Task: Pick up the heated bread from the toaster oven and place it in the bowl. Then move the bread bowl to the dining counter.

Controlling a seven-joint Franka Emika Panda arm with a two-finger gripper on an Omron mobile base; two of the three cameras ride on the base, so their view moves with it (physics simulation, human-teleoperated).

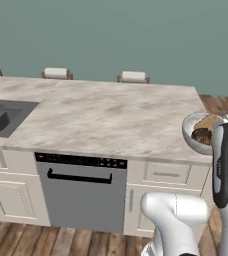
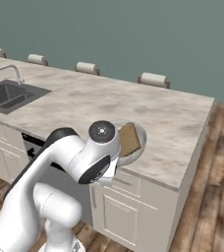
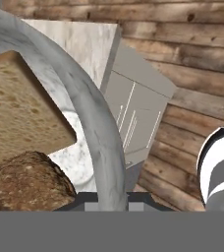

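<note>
My gripper [image 3: 106,197] sits right at the rim of the bowl [image 3: 92,123]; in the hand view the thick grey rim curves up from between my fingertips, which barely show at the bottom edge. From that I judge my fingers are closed on the rim, one inside and one outside, though the tips themselves are mostly hidden. Inside the bowl lies the bread [image 3: 20,113], a pale, porous slice leaning against the inner wall, with a darker crusty piece [image 3: 25,184] below it, close to my fingers.

From the left base view the bowl [image 1: 191,131] hangs above the right end of the dining counter [image 1: 106,117], near its front edge, with my dark-and-white forearm just in front of it. The right base view shows the bowl [image 2: 139,142] partly behind my wrist, the slice [image 2: 128,139] standing tilted inside it. The bowl's base does not touch the stone but hangs above it.

The counter is a broad beige marbled top. A sink [image 1: 3,117] with a faucet [image 2: 8,71] is set into its left part, and a grey dishwasher [image 1: 81,192] front sits below, flanked by cream cabinet doors. Stool backs [image 1: 133,77] line the far side. The floor [image 2: 212,197] is wooden planks, and a teal wall [image 1: 116,35] closes the room behind.
</note>
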